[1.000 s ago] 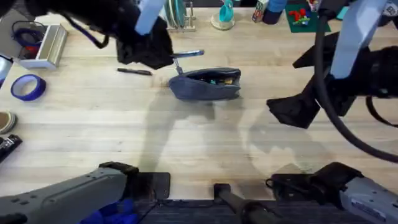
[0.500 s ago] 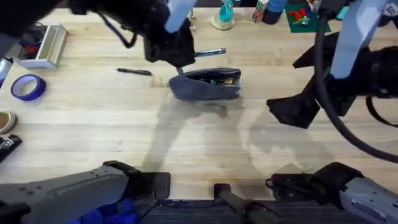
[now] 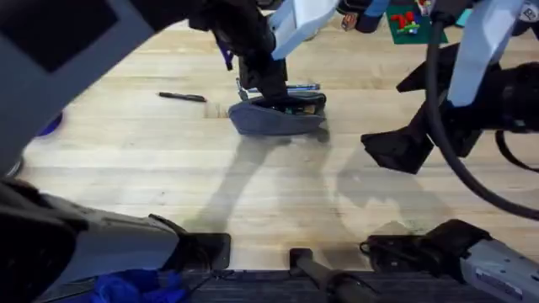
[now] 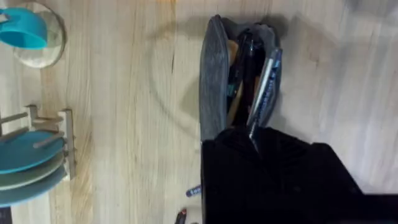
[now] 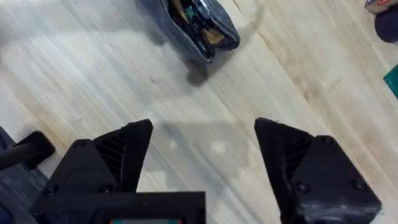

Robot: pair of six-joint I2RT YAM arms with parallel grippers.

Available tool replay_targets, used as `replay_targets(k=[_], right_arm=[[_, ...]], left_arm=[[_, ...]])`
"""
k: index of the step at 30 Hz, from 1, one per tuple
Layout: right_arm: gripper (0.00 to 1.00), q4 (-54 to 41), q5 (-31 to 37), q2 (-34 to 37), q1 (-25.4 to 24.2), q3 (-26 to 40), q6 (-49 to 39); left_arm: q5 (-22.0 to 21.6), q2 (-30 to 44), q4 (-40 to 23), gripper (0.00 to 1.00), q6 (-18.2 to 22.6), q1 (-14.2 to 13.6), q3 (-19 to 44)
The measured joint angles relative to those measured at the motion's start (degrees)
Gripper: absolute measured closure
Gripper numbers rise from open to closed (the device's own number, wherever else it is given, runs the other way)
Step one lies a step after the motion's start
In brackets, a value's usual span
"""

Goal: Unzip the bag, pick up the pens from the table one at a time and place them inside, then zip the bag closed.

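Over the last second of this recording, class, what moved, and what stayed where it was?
The left gripper carried the silvery pen rightward from beyond the bag's left end to above the open bag. The black pen, the bag and the open right gripper stayed put.

Overhead plus wrists — bag [image 3: 278, 118] shared

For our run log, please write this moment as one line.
left gripper: holding silvery-white pen over open grey-blue fabric pouch | right gripper: open, idle | slim black pen: on wooden table
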Motion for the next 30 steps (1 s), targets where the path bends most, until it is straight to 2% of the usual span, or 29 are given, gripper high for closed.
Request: replay_targets(k=[10, 23, 30], right_arm=[[0.005, 0.0, -0.01, 0.0, 0.0, 0.0, 0.0], [0.005, 0.0, 0.01, 0.0, 0.0, 0.0, 0.0], [0.005, 0.0, 0.01, 0.0, 0.0, 0.0, 0.0]], left_arm=[[-0.31, 4.3, 3.74, 0.96, -0.24, -1.65, 0.0], [-0.31, 6.85, 4.67, 0.961, -1.29, -1.74, 0.0], [-0.37, 10.73, 4.65, 0.961, -1.27, -1.74, 0.02]])
